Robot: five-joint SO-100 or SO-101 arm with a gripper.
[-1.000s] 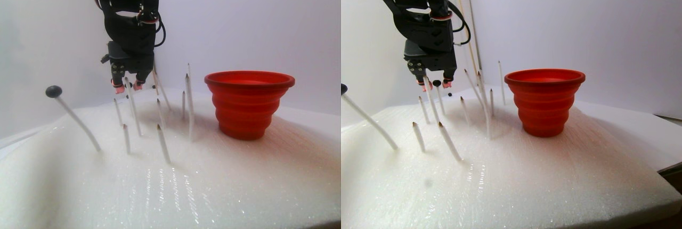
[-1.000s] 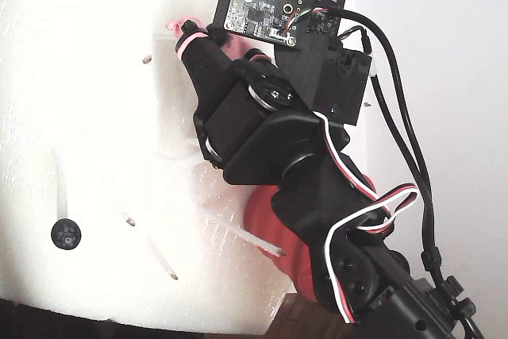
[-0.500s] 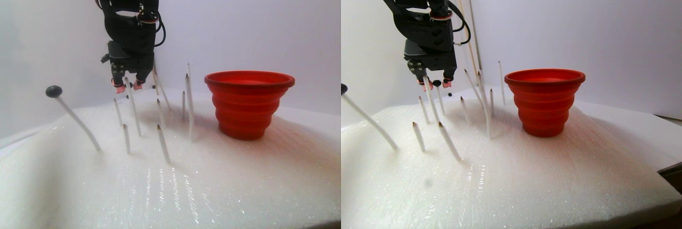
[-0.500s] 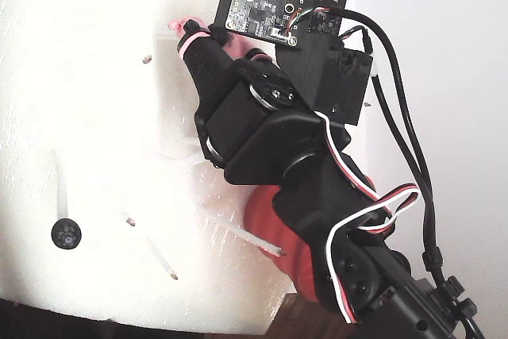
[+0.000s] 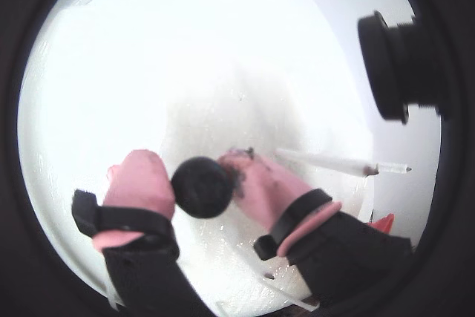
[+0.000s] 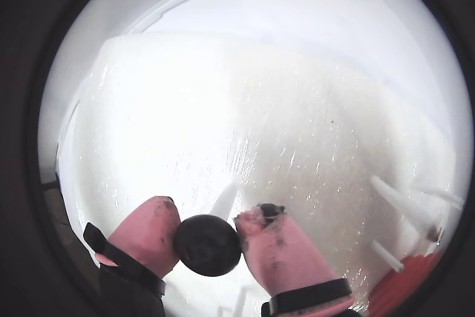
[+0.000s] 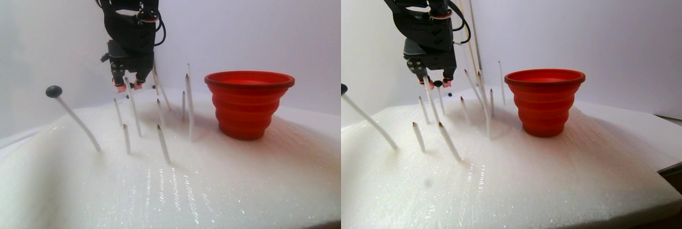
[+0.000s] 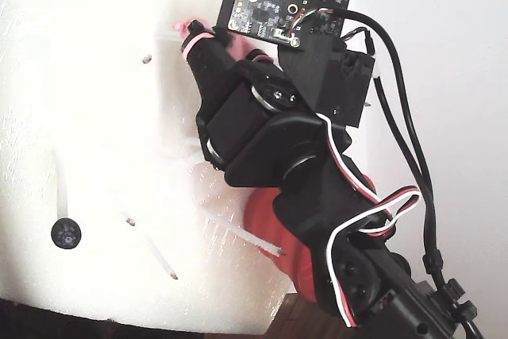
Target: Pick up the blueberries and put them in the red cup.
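Note:
My gripper (image 7: 129, 86) hangs over the white sticks, left of the red cup (image 7: 249, 104), and is shut on one blueberry (image 7: 437, 83). Both wrist views show that dark ball (image 5: 201, 186) (image 6: 208, 245) pinched between the pink fingertips (image 5: 141, 180) (image 6: 152, 228) of the gripper (image 5: 199, 183) (image 6: 208, 239), just above a white stick (image 6: 224, 198). A second blueberry (image 7: 53, 91) (image 8: 66, 233) sits on the tip of a leaning stick at the far left. In the fixed view the arm hides none of the cup (image 8: 262, 220), and both pink fingertips show.
Several bare white sticks with brown tips (image 7: 162, 144) poke up from the white foam pad (image 7: 213, 186) between the gripper and the cup. A small dark spot (image 7: 450, 95) lies behind the sticks. A second camera lens (image 5: 393, 64) juts in at a wrist view's right.
The gripper has risen very slightly with the blueberry still held. Cup, sticks and the other blueberry have not moved.

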